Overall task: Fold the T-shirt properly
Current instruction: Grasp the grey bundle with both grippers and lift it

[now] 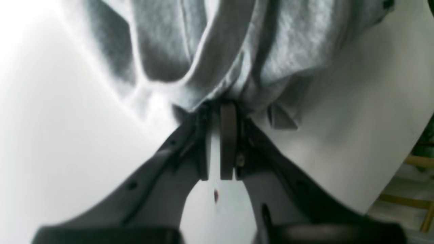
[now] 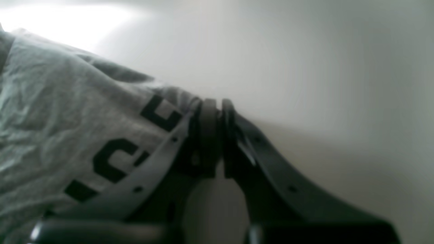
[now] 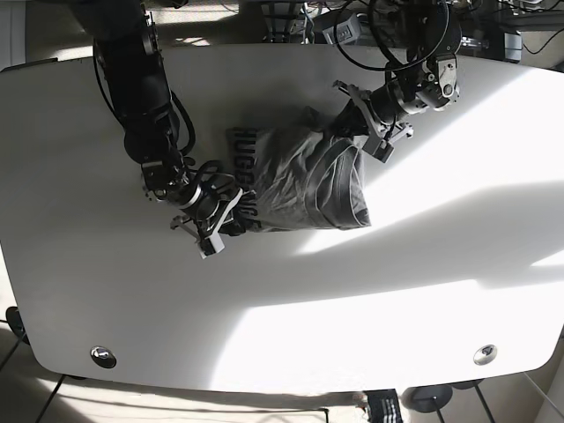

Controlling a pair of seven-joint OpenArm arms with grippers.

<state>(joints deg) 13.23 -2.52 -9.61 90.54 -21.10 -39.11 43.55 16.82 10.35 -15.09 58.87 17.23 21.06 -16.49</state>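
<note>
A grey T-shirt with black lettering lies bunched near the middle of the white table. My left gripper is at the shirt's upper right edge, shut on a gathered fold of grey cloth. My right gripper is at the shirt's lower left corner, shut on the printed edge of the T-shirt. In the right wrist view the fingers press together over the fabric's rim. The cloth sags in folds between both grippers.
Cables and equipment crowd the far edge behind the table. Two metal fittings sit near the table's front corners. A wooden chair frame shows beyond the table edge in the left wrist view.
</note>
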